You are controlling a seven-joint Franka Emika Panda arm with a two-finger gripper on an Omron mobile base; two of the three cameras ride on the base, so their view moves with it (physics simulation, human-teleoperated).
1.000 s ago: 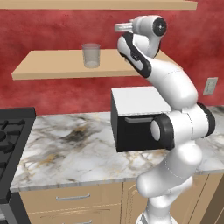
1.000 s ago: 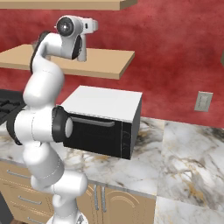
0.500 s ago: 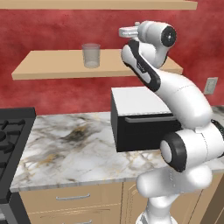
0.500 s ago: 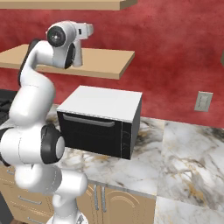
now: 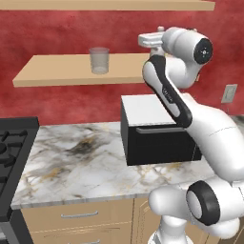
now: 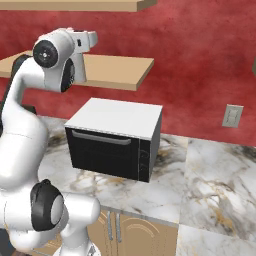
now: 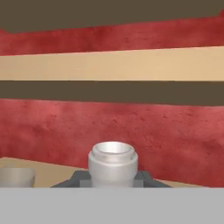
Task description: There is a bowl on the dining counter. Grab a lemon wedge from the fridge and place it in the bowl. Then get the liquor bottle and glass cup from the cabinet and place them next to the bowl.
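In the hand view the liquor bottle (image 7: 113, 162) shows as a pale grey neck with a round mouth, rising between my dark fingertips. My gripper (image 7: 113, 180) is shut on it. The glass cup (image 5: 99, 60) stands upright on the light-wood cabinet shelf (image 5: 57, 76), to the left of my hand (image 5: 148, 39). The cup's rim (image 7: 16, 176) also shows at the lower left of the hand view. From the right base view my hand (image 6: 86, 40) hangs above the shelf (image 6: 117, 70), and the bottle's body shows below it. The bowl, dining counter, lemon wedge and fridge are out of view.
A black oven box with a white top (image 5: 159, 138) sits on the marble wall counter (image 5: 81, 157) under the shelf. A black stove (image 5: 12, 152) is at the left. A second shelf board (image 5: 105, 5) runs overhead. A wall socket (image 6: 232, 116) is on the red wall.
My hand has drawn back from the shelf toward my base while the arm's elbow and lower links swung round. The glass cup has not moved.
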